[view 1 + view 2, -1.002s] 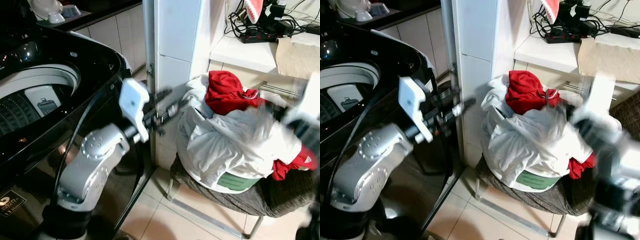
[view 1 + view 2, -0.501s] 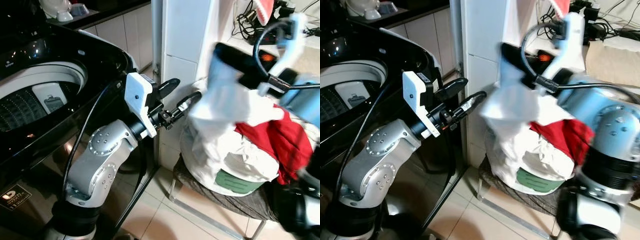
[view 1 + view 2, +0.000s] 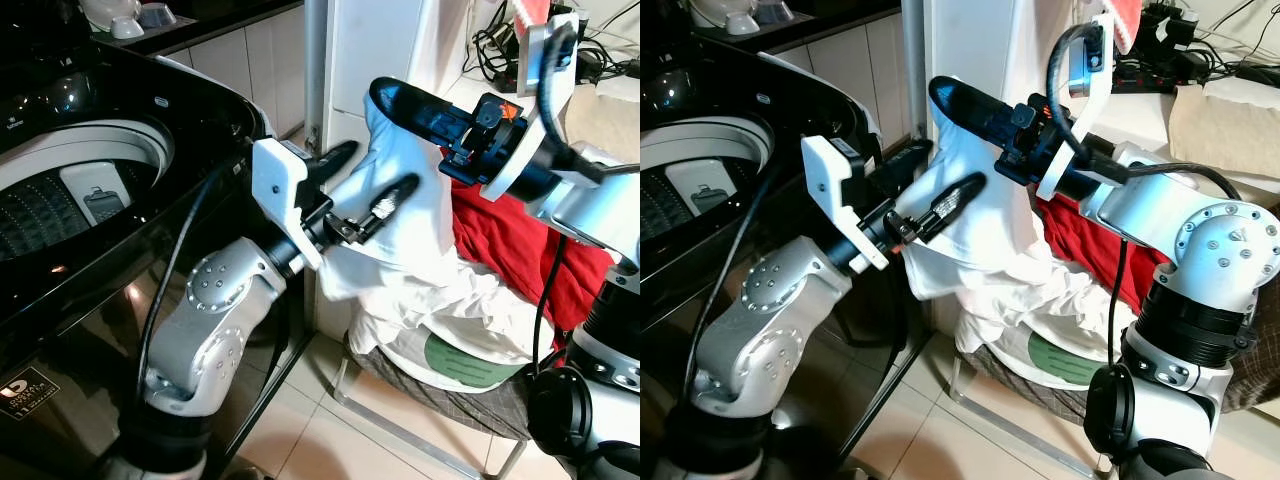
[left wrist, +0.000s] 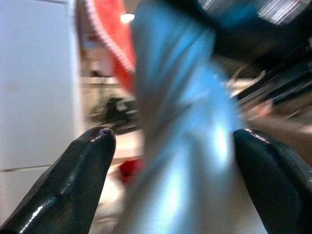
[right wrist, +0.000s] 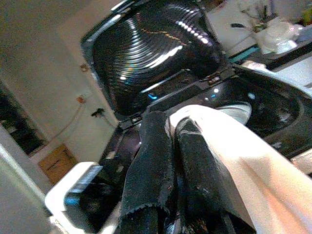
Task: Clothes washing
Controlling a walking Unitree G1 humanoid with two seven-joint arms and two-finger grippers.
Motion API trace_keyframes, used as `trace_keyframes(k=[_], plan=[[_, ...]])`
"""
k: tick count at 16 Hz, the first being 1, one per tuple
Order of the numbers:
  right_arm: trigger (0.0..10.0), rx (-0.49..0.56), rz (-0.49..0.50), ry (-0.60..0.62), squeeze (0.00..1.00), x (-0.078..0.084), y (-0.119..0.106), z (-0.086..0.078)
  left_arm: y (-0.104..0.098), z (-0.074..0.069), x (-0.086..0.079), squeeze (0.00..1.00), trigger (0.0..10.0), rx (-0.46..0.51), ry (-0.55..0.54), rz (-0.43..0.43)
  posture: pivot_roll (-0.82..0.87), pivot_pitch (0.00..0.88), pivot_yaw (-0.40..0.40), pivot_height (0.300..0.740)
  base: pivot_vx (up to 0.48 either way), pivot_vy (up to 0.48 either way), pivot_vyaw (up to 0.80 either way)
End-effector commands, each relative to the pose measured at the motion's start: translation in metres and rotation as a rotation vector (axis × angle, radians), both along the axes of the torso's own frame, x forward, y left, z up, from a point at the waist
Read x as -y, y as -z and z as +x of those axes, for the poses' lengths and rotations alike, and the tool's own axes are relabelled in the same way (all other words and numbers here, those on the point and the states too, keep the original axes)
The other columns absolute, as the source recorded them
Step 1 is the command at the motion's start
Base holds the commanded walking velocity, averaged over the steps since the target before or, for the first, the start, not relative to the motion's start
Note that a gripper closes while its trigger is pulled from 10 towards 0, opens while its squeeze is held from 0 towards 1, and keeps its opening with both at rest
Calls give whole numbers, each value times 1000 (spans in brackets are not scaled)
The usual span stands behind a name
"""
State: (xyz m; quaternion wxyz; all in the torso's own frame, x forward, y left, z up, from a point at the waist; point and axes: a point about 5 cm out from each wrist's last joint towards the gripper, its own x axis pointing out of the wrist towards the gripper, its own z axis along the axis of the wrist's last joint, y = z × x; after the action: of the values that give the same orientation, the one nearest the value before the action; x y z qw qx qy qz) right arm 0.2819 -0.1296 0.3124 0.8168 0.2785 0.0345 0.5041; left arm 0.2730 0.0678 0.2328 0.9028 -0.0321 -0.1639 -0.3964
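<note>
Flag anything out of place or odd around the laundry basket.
Nothing is spilled or damaged. The right gripper holds a white garment up above the overfilled laundry basket; a red garment hangs over its side.

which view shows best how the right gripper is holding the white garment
The right wrist view: the right gripper has both fingers pinched shut on the white garment. The eye views show it lifted from the basket toward the washer. The left wrist view is blurred.
</note>
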Motion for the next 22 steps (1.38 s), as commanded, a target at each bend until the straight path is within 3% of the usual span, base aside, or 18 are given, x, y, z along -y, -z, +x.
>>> trace_keyframes(k=[1, 5, 6, 7, 22], plan=[[0, 32, 32, -34, 0, 0, -10, -4, 0, 2, 3, 0, 10000, 29, -15, 48, -27, 0, -26, 740, 0, 0, 0], [0, 29, 41, -48, 0, 0, -12, -9, 8, -4, 14, 0, 10000, 43, 57, 92, -33, 0, -22, 740, 0, 0, 0], [0, 26, 39, -47, 0, 0, -12, -10, 10, -3, 15, 0, 7686, 33, 52, 92, -35, 0, -20, 740, 0, 0, 0], [0, 25, 36, -44, 0, 0, -12, -10, 11, -1, 15, 0, 0, 21, 45, 90, -35, 0, -20, 740, 0, 0, 0], [0, -5, 22, 7, 0, 2, -9, -9, 10, 4, 1, 0, 0, -7, 12, 57, -29, 0, -8, 740, 0, 0, 0]])
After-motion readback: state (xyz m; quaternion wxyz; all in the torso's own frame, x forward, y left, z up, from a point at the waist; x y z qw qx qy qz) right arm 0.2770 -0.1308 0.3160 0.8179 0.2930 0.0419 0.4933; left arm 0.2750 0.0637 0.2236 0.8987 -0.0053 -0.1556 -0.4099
